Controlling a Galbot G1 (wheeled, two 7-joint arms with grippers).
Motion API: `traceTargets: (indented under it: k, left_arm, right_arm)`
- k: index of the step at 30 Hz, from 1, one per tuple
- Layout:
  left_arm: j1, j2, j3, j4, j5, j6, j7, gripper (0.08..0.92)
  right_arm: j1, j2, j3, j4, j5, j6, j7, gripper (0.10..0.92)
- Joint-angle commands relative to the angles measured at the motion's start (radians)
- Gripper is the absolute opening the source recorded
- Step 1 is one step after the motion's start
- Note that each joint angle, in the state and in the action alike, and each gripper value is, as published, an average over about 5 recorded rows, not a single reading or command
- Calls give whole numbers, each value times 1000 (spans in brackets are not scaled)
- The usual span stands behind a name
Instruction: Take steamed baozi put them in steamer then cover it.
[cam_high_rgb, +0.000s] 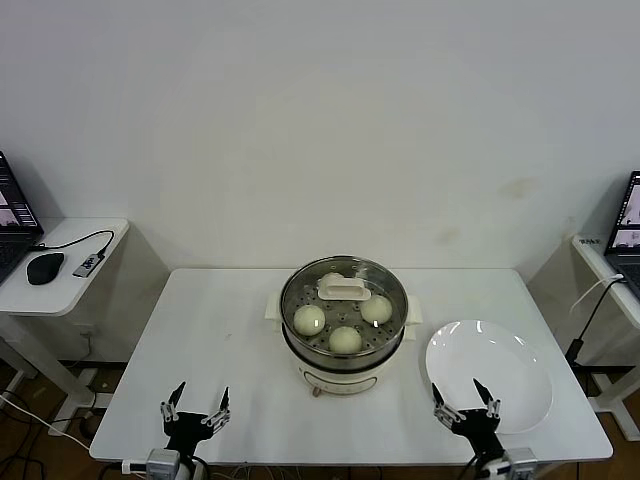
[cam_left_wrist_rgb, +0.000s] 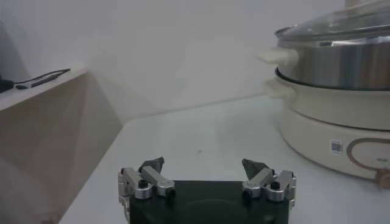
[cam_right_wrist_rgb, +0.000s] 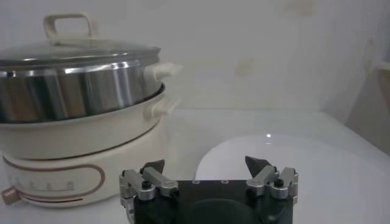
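1. A white tabletop (cam_high_rgb: 230, 350) is standing against a plain white wall (cam_high_rgb: 320, 120); its bare surface is showing a small dark mark left of the steamer.
2. A smaller white side table (cam_high_rgb: 60, 265) is sitting to the robot's left, carrying a black mouse (cam_high_rgb: 45, 267), a cable and the edge of a laptop (cam_high_rgb: 12, 225). Another laptop (cam_high_rgb: 625, 230) is resting on a side surface to the right.
3. The steamer (cam_high_rgb: 343, 325) is sitting at the middle of the tabletop, its steel pot on a white base with side handles.
4. The cover (cam_high_rgb: 343, 290) is lying on the steamer, its cream handle uppermost.
5. Three steamed baozi (cam_high_rgb: 345, 339) are showing through the glass; a fourth cannot be made out behind the handle.
6. A white plate (cam_high_rgb: 490, 375) is lying on the tabletop to the right of the steamer, carrying nothing.
7. The left gripper (cam_high_rgb: 196, 405) is hovering at the near edge, well left of the steamer, jaws spread wide and holding nothing.
8. The right gripper (cam_high_rgb: 466, 398) is hovering over the plate's near rim, jaws likewise wide and holding nothing.
9. A small square label (cam_left_wrist_rgb: 336, 146) is showing on the steamer base; its content is too small to read.
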Motion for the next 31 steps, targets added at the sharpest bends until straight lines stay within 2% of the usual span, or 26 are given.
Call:
traceTargets:
  k: [1, 19, 31]
  left_arm:
    - [10, -6, 0, -10, -4, 0, 7, 823]
    - [31, -2, 8, -43, 9, -6, -12, 823]
    - [69, 4, -26, -56, 16, -8, 30, 823]
  right_arm:
    - [-15, 9, 20, 11, -3, -5, 2, 823]
    - [-37, 77, 63, 26, -72, 13, -22, 823]
    - [-11, 114, 30, 5, -103, 5, -22, 823]
